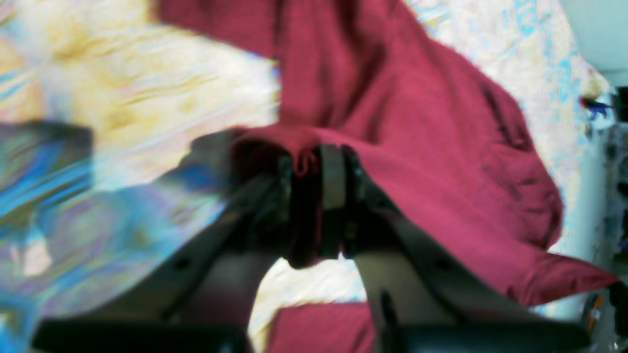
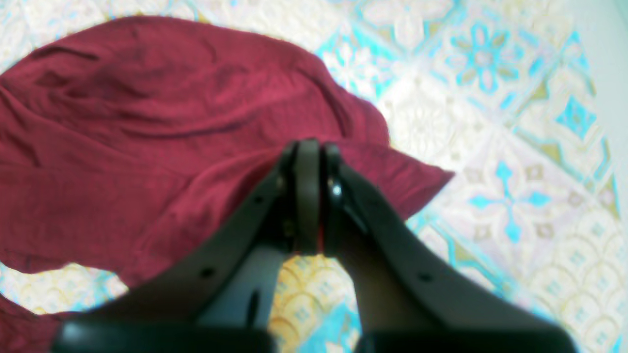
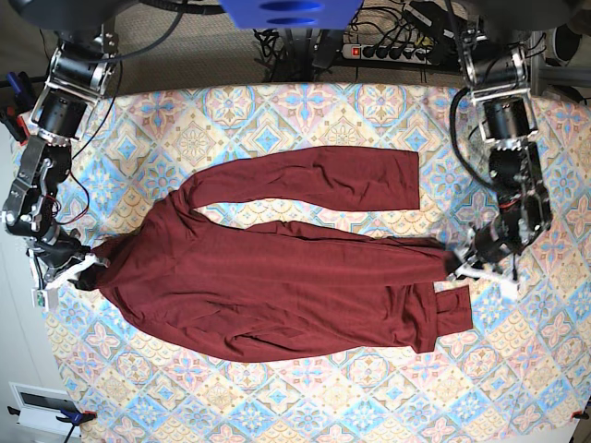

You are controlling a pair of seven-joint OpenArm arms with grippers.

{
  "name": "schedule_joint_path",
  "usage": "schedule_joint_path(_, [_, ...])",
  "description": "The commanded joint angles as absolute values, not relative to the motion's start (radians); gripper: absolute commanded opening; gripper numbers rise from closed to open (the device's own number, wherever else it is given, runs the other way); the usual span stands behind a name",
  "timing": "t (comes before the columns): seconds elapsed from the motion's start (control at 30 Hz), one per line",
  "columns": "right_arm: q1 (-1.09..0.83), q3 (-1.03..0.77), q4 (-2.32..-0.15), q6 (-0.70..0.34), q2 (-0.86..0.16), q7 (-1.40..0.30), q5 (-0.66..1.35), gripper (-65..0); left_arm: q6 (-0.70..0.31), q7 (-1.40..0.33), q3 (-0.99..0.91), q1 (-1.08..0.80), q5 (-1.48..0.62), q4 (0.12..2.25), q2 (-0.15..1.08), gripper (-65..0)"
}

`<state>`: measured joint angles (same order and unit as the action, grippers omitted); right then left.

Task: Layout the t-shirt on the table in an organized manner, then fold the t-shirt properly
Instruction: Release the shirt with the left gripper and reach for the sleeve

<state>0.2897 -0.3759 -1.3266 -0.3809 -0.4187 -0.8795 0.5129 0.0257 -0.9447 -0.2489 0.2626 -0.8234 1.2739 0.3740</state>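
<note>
The t-shirt was plain dark maroon throughout, body and long sleeves alike, with no print. The desk carried a cloth patterned in diamond tiles with floral motifs, coloured pastel blue, pink and cream, with yellow-ochre accents. The left gripper and the right gripper had dark grey to black jaws.
</note>
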Motion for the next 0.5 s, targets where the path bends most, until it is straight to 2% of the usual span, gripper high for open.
schedule_joint_path(0.0, [0.318,-0.381,-1.343,-0.380,-0.443,-0.839,0.509,-65.0,0.021,-0.938,-0.255,0.257,-0.857,1.296,0.407,-55.6])
schedule_joint_path(0.2, [0.314,-0.380,-1.343,-0.380,-0.441,-0.816,0.423,-65.0,0.021,-0.937,-0.257,0.082,-1.030,1.342,0.509,-53.3])
schedule_joint_path(0.33, [0.314,-0.380,-1.343,-0.380,-0.441,-0.816,0.423,-65.0,0.021,-0.935,-0.257,-0.019,-1.041,1.435,0.522,-53.3])
schedule_joint_path(0.47, [0.314,-0.380,-1.343,-0.380,-0.438,-0.816,0.423,-65.0,0.021,-0.935,-0.257,-0.042,-1.041,1.445,0.519,-53.3])
